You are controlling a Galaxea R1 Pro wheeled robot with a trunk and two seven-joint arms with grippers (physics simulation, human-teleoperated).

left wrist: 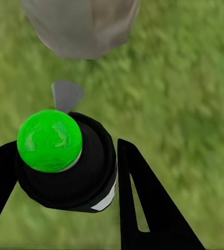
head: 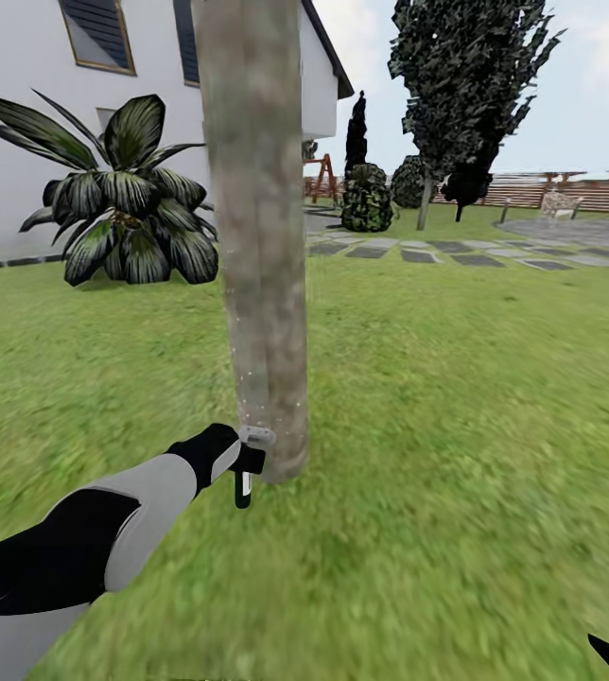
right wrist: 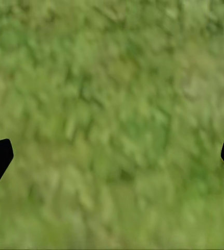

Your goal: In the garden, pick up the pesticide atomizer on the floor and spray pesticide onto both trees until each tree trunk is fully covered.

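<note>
Spraying at the foot of 1 tree trunk (head: 255,236)
Left gripper (left wrist: 65,172) jaws clenched around 1 pesticide atomizer (left wrist: 65,156), nozzle near the trunk; right gripper (right wrist: 112,156) jaws spread wide, released, over the lawn (head: 456,397).

Tree trunk (head: 257,236) top cut off by frame edge

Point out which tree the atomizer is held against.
The thick mottled grey-brown trunk in the foreground, beside the left gripper; the dark narrow trees stand far back.
</note>
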